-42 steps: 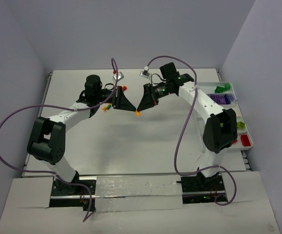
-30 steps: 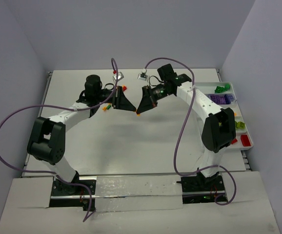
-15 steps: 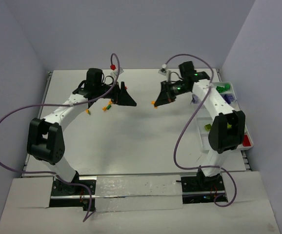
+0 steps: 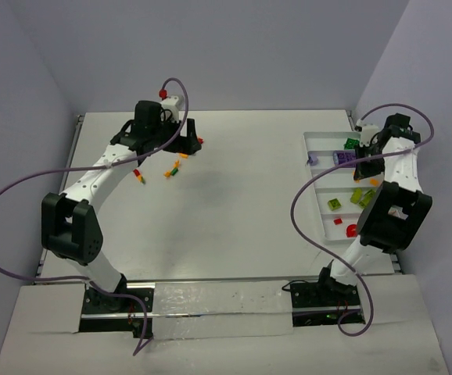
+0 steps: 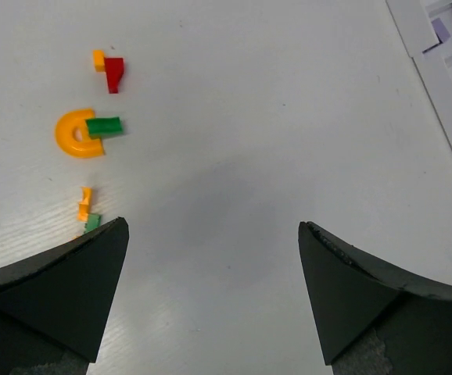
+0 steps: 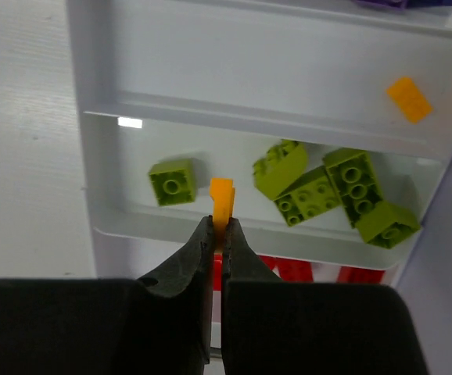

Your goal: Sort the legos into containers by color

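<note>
Pale lavender walls close in the white table, where my two arms have parted company. A second ago both grippers worked nose to nose near the middle of the table. Now my right gripper has swung out over the white tray at the right edge, its tips pinched tight on a small orange piece.

The carry looks all but done, though the drop is not. The piece hangs above the compartment of lime bricks, while a lone orange brick lies one compartment over, toward the far edge. By my reckoning a short shift that way is needed before I let go.

My left gripper has pulled back toward the far-left corner and hovers with its fingers wide apart, holding nothing. On the bare tabletop ahead of it wait an orange arch touching a green brick, a red piece and a few smaller orange and green bits. Those loose pieces tell me the sorting has some way to run.
</note>
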Motion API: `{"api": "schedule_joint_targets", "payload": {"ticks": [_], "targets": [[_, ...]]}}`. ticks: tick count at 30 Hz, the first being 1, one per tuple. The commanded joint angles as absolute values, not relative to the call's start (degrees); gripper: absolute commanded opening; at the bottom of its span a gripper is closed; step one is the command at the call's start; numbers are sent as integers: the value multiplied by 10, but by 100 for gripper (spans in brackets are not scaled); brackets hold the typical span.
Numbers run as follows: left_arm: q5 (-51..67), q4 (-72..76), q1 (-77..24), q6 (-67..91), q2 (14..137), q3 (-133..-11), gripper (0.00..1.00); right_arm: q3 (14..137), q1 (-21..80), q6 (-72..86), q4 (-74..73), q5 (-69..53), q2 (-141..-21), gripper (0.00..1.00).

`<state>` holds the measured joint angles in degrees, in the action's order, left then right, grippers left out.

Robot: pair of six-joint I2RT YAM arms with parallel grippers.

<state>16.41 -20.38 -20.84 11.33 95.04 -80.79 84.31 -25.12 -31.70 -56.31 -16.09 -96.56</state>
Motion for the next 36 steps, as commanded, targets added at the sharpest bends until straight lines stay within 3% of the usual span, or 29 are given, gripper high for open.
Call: {"api": "schedule_joint_targets", "payload": {"ticks": [1,11,19,23,25,28,36], "targets": [[126,-210,-207,65,939,-829,99,900,-254,-336,-540,-92,-1026,0],[144,-220,-206,48,956,-826,99,1012,-253,-297,-516,-53,-1167,0],[144,-239,-195,45,979,-848,99,1032,-250,-295,-512,-9,-1210,0],[149,-249,-179,49,991,-849,99,1024,-249,-299,-508,3,-1225,12],[149,-259,-160,54,998,-848,99,1017,-250,-298,-505,19,-1230,26],[136,-277,-137,64,1007,-853,95,1016,-249,-296,-505,21,-1234,38],[69,-299,-68,113,1000,-819,86,1035,-222,-281,-525,4,-1199,54]]}}
